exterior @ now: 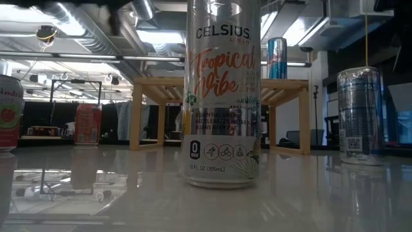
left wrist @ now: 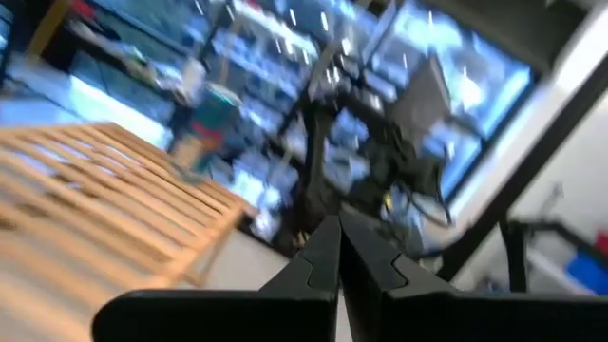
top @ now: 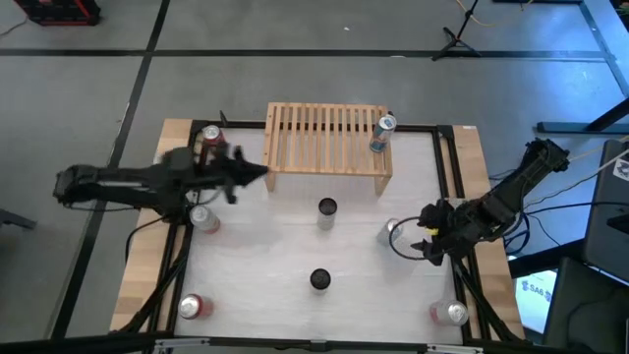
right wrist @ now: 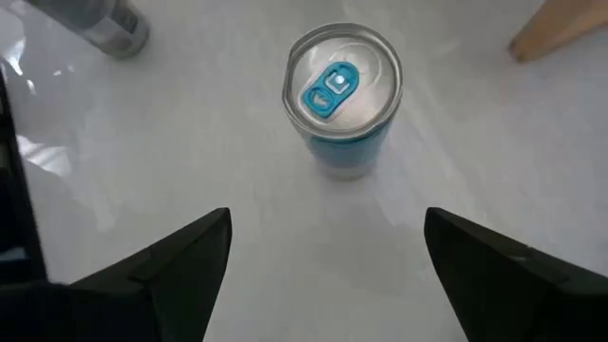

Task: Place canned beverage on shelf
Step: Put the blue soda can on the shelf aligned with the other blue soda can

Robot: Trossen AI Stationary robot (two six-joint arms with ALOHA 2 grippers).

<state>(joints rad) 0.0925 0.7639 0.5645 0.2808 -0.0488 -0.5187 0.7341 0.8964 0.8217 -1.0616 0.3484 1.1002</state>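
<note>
The light-wood slatted shelf (top: pixel 327 147) stands at the table's far middle, with one blue can (top: pixel 382 133) upright near its right end. It also shows in the low view (exterior: pixel 277 58). My right gripper (top: pixel 418 231) is open and empty at the right, just short of an upright silver can with a blue tab (right wrist: pixel 342 90), which stands on its base on the table (top: pixel 390 232). In its wrist view the fingers (right wrist: pixel 328 256) stand apart on the near side of the can, not around it. My left gripper (top: pixel 257 175) is shut and empty beside the shelf's left end (left wrist: pixel 95 199).
Other cans stand on the white table: a red one (top: pixel 210 138) at the far left, one under my left arm (top: pixel 203 218), two at the middle (top: pixel 326 211) (top: pixel 320 279), and one at each near corner (top: pixel 192 307) (top: pixel 452 313). A tall Celsius can (exterior: pixel 223 96) fills the low view.
</note>
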